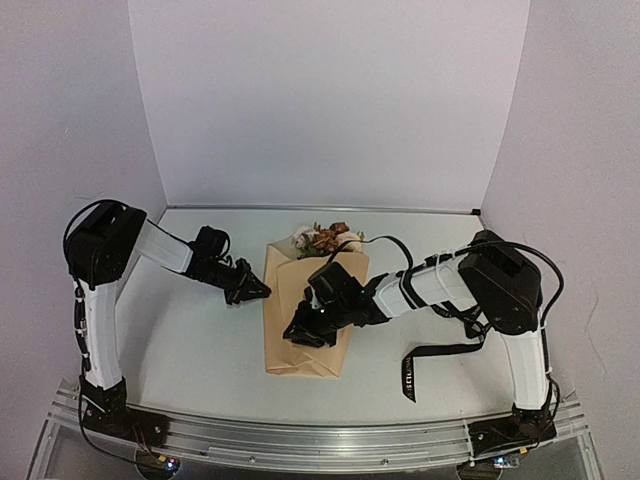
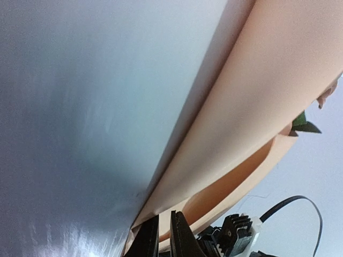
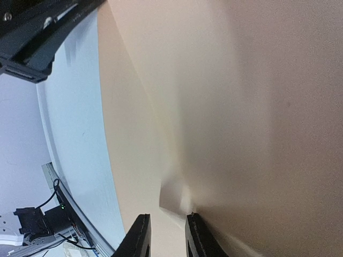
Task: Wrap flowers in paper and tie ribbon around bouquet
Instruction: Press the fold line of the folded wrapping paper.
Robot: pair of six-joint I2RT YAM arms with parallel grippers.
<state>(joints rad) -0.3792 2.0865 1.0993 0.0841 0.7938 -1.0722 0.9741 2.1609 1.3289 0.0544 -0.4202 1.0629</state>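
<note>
One pinch on the paper: left gripper; right gripper pressing down on it, fingers apart; ribbon lettering illegible.

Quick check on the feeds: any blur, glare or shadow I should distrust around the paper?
Top external: sharp and evenly lit, with soft shadows on the table beside the bouquet. Left wrist: the table is smeared with glare streaks, and the paper looks soft. Right wrist: the paper fills most of the frame, out of focus and darker toward the right.
</note>
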